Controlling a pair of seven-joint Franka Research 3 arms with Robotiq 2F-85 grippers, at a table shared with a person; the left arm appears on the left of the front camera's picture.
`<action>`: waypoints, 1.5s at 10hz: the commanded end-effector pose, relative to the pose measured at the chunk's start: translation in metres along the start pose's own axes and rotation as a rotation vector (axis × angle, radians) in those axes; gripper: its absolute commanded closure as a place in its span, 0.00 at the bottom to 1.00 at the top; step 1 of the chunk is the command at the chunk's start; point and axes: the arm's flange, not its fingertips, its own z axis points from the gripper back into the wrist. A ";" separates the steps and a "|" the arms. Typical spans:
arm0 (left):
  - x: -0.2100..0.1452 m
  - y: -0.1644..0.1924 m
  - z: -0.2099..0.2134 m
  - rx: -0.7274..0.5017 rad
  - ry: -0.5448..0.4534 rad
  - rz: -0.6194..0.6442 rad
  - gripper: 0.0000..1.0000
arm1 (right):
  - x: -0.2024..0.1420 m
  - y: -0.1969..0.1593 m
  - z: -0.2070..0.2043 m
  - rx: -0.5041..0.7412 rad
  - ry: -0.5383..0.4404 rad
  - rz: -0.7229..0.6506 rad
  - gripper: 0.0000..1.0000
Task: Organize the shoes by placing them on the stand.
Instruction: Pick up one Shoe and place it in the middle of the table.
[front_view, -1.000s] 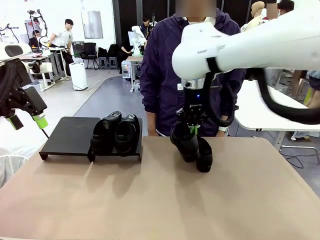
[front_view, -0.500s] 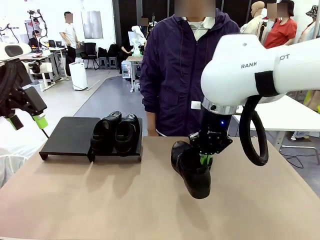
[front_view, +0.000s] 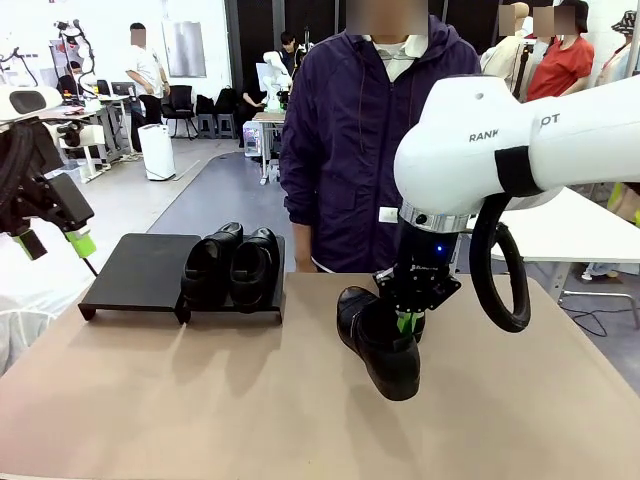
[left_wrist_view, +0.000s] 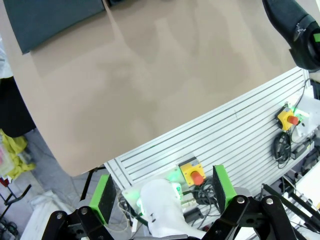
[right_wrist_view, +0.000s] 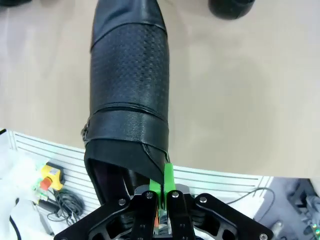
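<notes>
Open lab hall, evenly lit, soft shadows. White wall back left with a grey board, dark panels centre back. Grey floor. Black chairs and a white box unit back left. White table at right, cables on the floor by it. Tan bench; slotted aluminium panel with yellow e-stop boxes below its near edge.

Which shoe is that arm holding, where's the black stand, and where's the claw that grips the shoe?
held shoe (front_view: 382, 352), front view: its glossy upper.
stand (front_view: 140, 268), front view: bare left part of its top.
right gripper (right_wrist_view: 164, 184), right wrist view: between its green-padded fingertips.
</notes>
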 end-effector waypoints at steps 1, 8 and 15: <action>-0.001 0.000 0.001 -0.016 -0.006 -0.003 0.00 | -0.038 0.023 -0.014 0.013 -0.071 -0.089 1.00; -0.001 0.000 0.001 -0.016 -0.006 -0.003 0.00 | -0.088 0.129 -0.084 0.165 -0.232 -0.092 1.00; -0.001 0.000 0.001 -0.016 -0.006 -0.003 0.00 | -0.050 0.151 -0.135 0.180 -0.175 -0.146 1.00</action>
